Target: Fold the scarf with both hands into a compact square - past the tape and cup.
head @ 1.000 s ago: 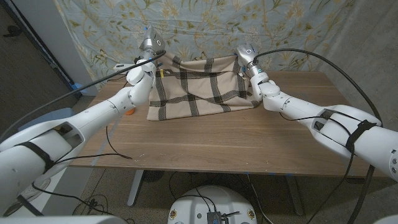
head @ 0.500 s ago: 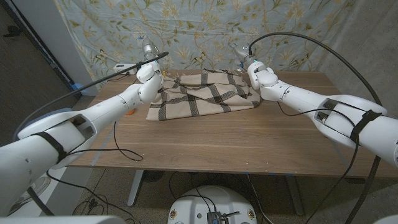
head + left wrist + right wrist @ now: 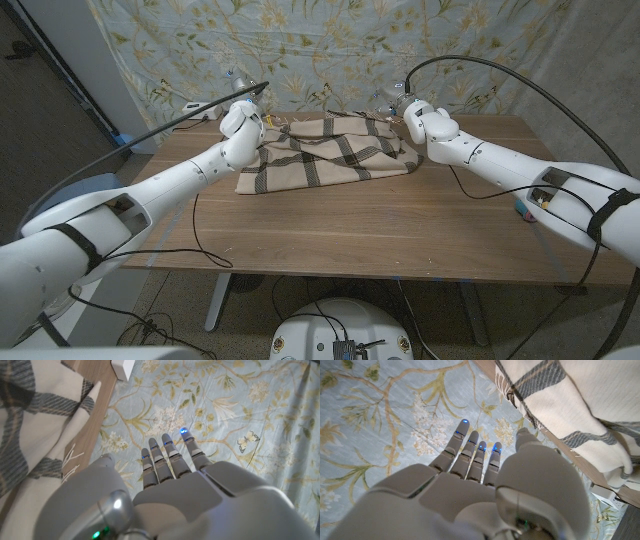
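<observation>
One scarf (image 3: 325, 150), cream with dark checks, lies loosely bunched on the far half of the wooden table (image 3: 340, 225), between the two hands. The left hand (image 3: 241, 122) hovers at the scarf's left end; in its wrist view the fingers (image 3: 165, 457) stretch out straight and close together toward the floral curtain (image 3: 240, 405), holding nothing, the scarf (image 3: 35, 425) lying beside them. The right hand (image 3: 428, 122) is at the scarf's right end; its fingers (image 3: 470, 452) likewise reach out straight and empty, with the scarf (image 3: 580, 405) just beside them.
</observation>
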Robot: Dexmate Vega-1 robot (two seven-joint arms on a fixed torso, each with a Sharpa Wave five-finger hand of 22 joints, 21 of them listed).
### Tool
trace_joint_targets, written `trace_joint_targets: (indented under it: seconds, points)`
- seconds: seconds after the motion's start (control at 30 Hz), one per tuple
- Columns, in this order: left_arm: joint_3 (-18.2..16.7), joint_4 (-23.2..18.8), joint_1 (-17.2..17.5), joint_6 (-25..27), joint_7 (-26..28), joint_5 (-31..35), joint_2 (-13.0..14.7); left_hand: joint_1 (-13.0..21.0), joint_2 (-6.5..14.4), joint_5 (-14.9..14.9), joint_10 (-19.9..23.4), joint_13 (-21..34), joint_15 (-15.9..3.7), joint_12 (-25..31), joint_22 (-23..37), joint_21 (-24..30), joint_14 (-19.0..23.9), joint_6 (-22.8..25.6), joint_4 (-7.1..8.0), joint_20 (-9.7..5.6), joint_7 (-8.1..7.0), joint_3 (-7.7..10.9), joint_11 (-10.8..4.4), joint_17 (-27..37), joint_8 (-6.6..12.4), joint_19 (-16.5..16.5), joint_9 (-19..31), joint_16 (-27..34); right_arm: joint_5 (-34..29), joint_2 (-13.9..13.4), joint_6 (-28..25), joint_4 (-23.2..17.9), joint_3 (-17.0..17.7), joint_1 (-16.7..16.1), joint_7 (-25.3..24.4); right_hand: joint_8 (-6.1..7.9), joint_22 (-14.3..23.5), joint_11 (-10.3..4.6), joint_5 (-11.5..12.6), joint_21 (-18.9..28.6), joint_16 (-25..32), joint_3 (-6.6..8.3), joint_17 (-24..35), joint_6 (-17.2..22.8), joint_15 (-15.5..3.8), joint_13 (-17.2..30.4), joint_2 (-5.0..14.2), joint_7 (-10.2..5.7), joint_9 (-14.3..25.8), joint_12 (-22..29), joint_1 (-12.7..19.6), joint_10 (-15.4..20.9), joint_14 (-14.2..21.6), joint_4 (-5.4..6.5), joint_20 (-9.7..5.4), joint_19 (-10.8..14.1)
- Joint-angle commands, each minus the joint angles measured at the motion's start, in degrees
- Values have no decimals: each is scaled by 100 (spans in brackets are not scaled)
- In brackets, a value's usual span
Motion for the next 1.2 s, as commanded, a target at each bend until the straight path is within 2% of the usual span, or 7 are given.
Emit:
trace_joint_targets:
  seconds: [0.03, 0.17, 0.4, 0.53, 0.63, 0.77, 1.2]
  points:
    - [-690, -1222, 633, -84, 91, -1739, 351, -272, -343, 58, -203, 22, 42, -98, -15, -106, -247, -182, -94, 97, 94, -228, 148, -11, -67, -146, 11, -106, 190, -449, 87, -1034, 480, -586, 570, -44, 7, 22, -15, -19, 36, -9, 7, 5, -400, 15, -12, 38, 8, -1, -113, 74, 79, 58, 76, 24]
    - [-836, -1475, 779, -159, 26, -2136, 492, -387, -529, 103, -433, 30, 120, -164, -18, -184, -441, -410, -147, 186, 166, -350, 251, -14, -107, -243, 13, -158, 458, -495, 261, -1181, 697, -792, 626, -125, 9, 51, -17, -108, -5, -75, -17, -81, -377, 1, 12, 66, 11, -42, -435, 38, -48, 246, 200, -63]
    - [-1084, -1958, 1093, -156, -37, -2739, 721, -597, -753, 189, -824, 50, 288, -217, -14, -290, -818, -750, -171, 355, 212, -542, 434, -1, -117, -318, 18, -198, 758, -501, 374, -1343, 913, -1054, 789, -213, 9, 133, -8, -260, -80, -117, -37, -207, -287, -11, 72, 74, 15, -108, -813, -96, -309, 468, 198, -249]
    - [-1234, -2227, 1276, -252, -13, -3148, 885, -688, -833, 216, -1008, 57, 361, -232, -13, -336, -952, -938, -169, 362, 180, -623, 496, 5, -131, -344, 19, -197, 1091, -472, 481, -1326, 1056, -1158, 927, -266, 3, 209, 7, -410, -128, -162, -58, -350, -186, -18, 90, 94, 18, -149, -1193, -251, -532, 640, 478, -396]
    - [-1315, -2377, 1355, -329, -86, -3440, 981, -749, -886, 245, -1147, 62, 452, -231, -16, -410, -1075, -1091, -174, 357, 149, -683, 539, 8, -131, -447, 21, -198, 1174, -474, 540, -1332, 1091, -1228, 908, -290, -2, 268, 14, -486, -145, -185, -75, -441, -107, -21, 75, 134, 18, -159, -1364, -327, -620, 679, 548, -450]
    - [-1397, -2563, 1439, -356, -297, -3833, 1089, -821, -950, 298, -1425, 69, 566, -240, -16, -518, -1298, -1344, -186, 355, 191, -767, 620, 10, -132, -585, 23, -205, 1204, -502, 582, -1392, 1092, -1300, 934, -285, -1, 279, 22, -548, -146, -212, -81, -461, -74, -23, 81, 143, 21, -152, -1509, -344, -665, 715, 430, -517]
    - [-1225, -2976, 1541, -397, -1005, -3932, 1495, -743, -1148, 390, -1723, 75, 713, -219, -14, -634, -1579, -1654, -310, 362, 260, -893, 650, -2, -99, -670, 25, -205, 1163, -568, 485, -1607, 1042, -1495, 1127, -273, 5, 300, 39, -632, -145, -242, -86, -472, -37, -24, 115, 155, 24, -149, -1776, -398, -750, 755, 365, -576]
